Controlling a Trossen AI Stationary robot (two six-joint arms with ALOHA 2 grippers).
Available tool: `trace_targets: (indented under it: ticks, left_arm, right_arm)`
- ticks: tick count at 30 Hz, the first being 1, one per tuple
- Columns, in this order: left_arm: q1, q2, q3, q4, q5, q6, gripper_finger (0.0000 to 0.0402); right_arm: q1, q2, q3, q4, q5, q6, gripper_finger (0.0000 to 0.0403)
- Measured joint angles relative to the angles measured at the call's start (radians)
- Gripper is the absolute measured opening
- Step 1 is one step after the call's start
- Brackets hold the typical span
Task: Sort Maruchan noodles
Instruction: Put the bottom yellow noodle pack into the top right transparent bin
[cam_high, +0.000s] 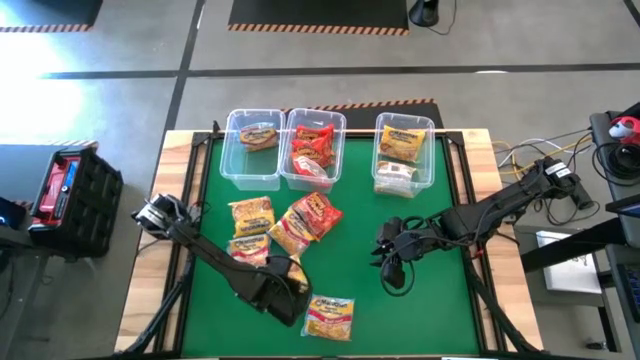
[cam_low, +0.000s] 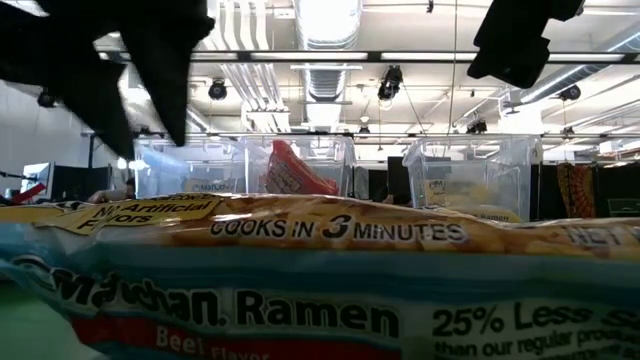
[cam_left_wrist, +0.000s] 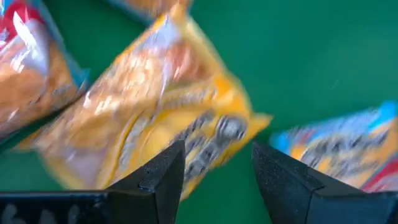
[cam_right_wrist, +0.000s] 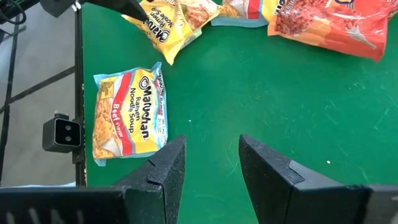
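Several Maruchan packets lie flat on the green mat: three yellow ones (cam_high: 251, 212) (cam_high: 249, 248), a red-orange one (cam_high: 318, 212), another yellow one (cam_high: 293, 232), and a beef-flavour one (cam_high: 329, 315) at the near edge that fills the low view (cam_low: 320, 280). My left gripper (cam_high: 285, 270) is open over a yellow packet (cam_left_wrist: 168, 118), its fingers either side of the packet's corner and apart from it. My right gripper (cam_high: 392, 245) is open above bare mat (cam_right_wrist: 211, 149), with the beef packet (cam_right_wrist: 130, 115) ahead of it.
Three clear bins stand along the mat's far edge: the left one (cam_high: 252, 148) holds a yellow-orange packet, the middle one (cam_high: 313, 150) red packets, the right one (cam_high: 404, 150) yellow packets. Bare mat lies on the right half (cam_high: 430, 290). A small camera block (cam_right_wrist: 65, 132) sits at the near edge.
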Motion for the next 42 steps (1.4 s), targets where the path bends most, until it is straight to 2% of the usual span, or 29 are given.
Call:
trace_targets:
  ticks: [4,12,26,30,36,42]
  left_arm:
    - [0.001,0.012,-0.001,-0.024,0.084,0.046,0.0170]
    - [0.001,0.017,-0.003,-0.117,0.114,0.098,0.0170]
    - [0.022,0.078,-0.038,0.040,0.118,0.064,0.0170]
    - [0.039,0.124,0.003,0.067,0.077,0.000,0.0170]
    - [0.088,0.185,0.089,0.079,-0.083,-0.120,0.0170]
    - [0.156,0.252,0.218,0.104,-0.172,-0.052,0.0170]
  right_arm:
    - [0.000,0.000,0.000,-0.004,0.000,-0.001,0.0139]
    - [0.000,0.000,0.000,-0.054,0.000,-0.016,0.0139]
    - [0.000,0.000,0.000,-0.077,0.000,-0.017,0.0139]
    - [0.000,0.000,0.000,-0.077,0.000,-0.016,0.0139]
    - [0.000,0.000,0.000,-0.076,0.001,0.000,0.0139]
    - [0.000,0.000,0.000,-0.075,0.001,0.022,0.0139]
